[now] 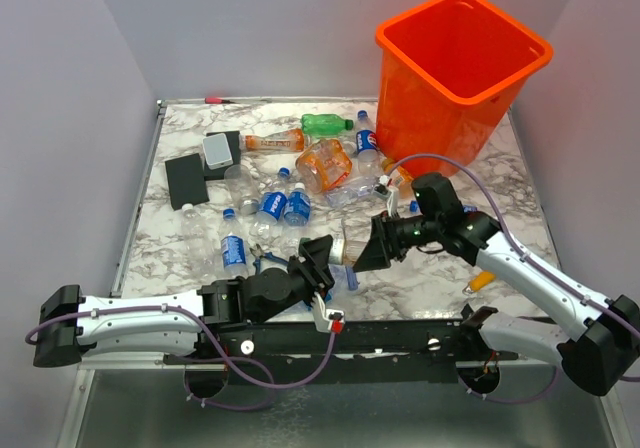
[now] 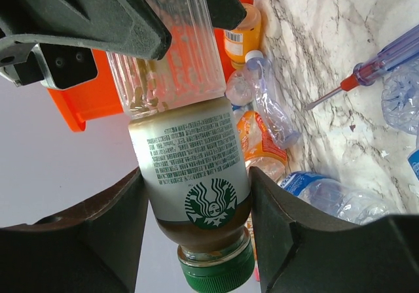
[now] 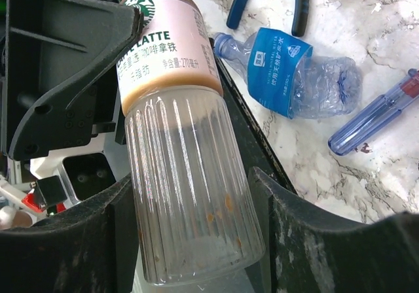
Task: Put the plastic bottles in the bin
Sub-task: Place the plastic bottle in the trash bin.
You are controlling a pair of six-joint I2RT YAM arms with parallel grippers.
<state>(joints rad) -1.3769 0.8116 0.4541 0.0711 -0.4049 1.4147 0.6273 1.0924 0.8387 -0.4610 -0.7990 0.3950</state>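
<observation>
The latte bottle [image 3: 190,195] hangs clear of the tabletop [image 1: 420,278], on the near side of the bin [image 1: 440,108] and slightly to its left, bridged between both arms. The left pincer [image 2: 196,241] is partly closed on the labelled end just above the green cap [image 2: 216,270], with both jaws pressed to the label [image 2: 196,162]. The right pincer [image 3: 193,234] sits around the clear ribbed base end with its jaws against both walls. Treat this as a grip, but you cannot confirm how firm it is.

Expect a light, nearly empty, fairly stiff bottle. The glossy label is likely slippery. Take hold across the ribbed section, which offers better purchase. The other plastic bottles [image 1: 270,203] lie on the tabletop left of the bin.
</observation>
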